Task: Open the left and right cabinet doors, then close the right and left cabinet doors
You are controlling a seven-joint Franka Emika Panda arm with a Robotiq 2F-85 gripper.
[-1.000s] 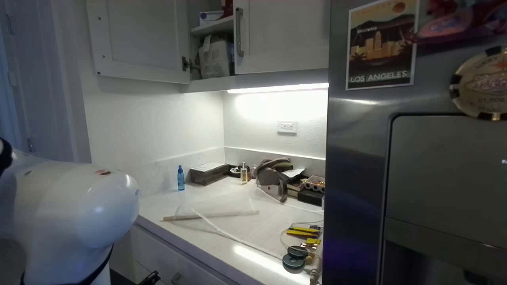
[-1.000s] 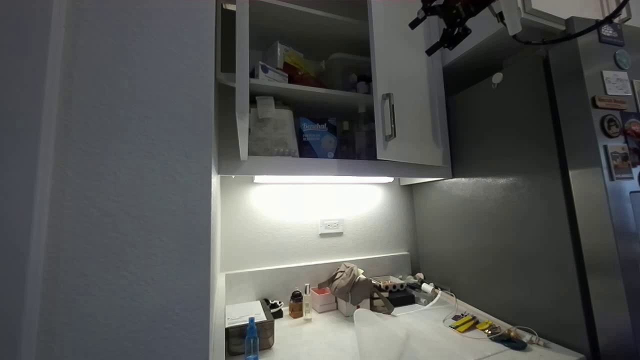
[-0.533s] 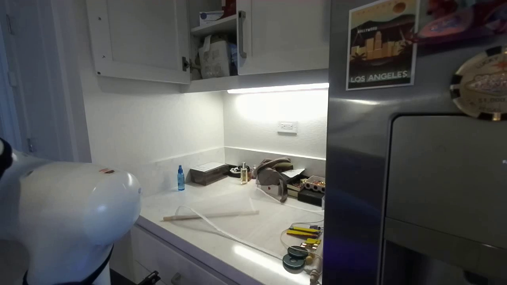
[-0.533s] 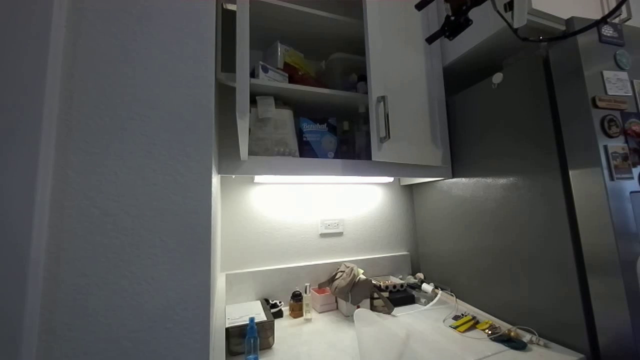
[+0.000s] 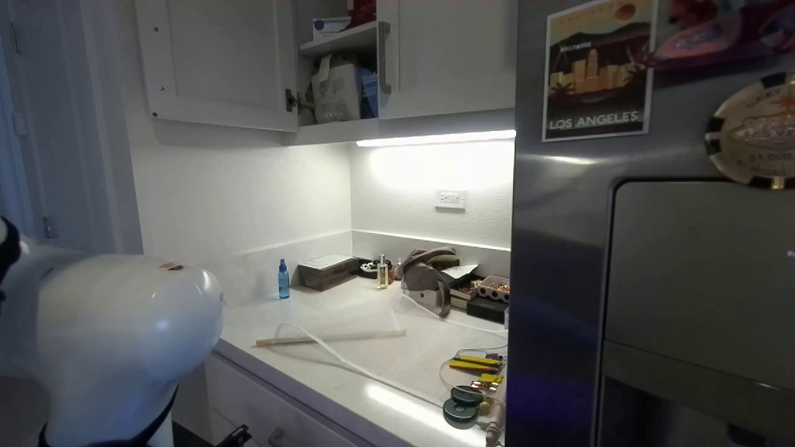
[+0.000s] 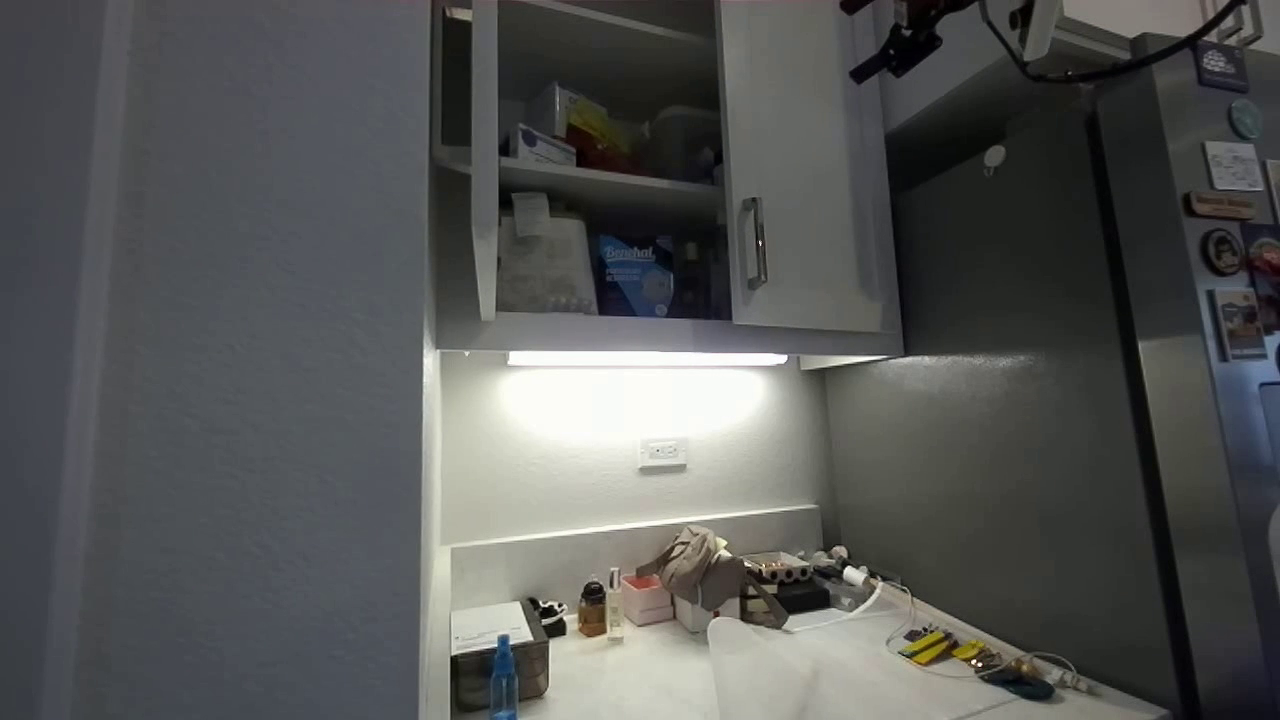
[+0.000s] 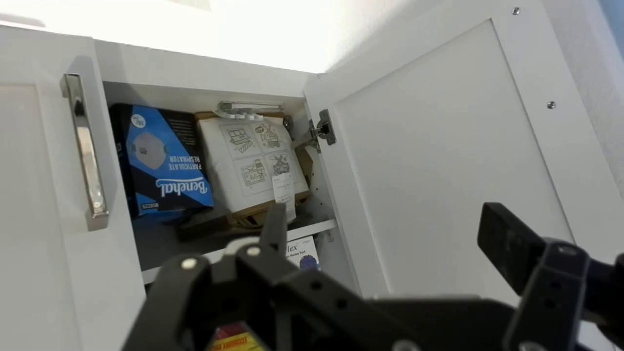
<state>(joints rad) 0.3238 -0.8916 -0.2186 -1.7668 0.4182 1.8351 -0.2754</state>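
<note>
- I see a white desk point(image 6: 640, 680) with a blue spray bottle point(image 5: 284, 282), dark box point(image 5: 326, 274), amber bottle point(image 6: 592, 612), pink box point(image 6: 648, 602) and two dark green discs point(image 5: 460, 411) on it.
- The cabinet shelf point(image 6: 620, 180) I face bears a white-and-blue box point(image 6: 541, 147).
- The cabinet's bottom board point(image 6: 610, 331) bears a blue Benehal box point(image 7: 168, 158) beside a pale pack point(image 7: 253, 161).

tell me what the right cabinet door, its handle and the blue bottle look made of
The right cabinet door: perhaps painted wood or board, smooth satin white with no visible grain. Its handle: most likely polished metal, by its mirror-like reflections. The blue bottle: probably plastic, possibly glass; its tinted body looks translucent.
</note>
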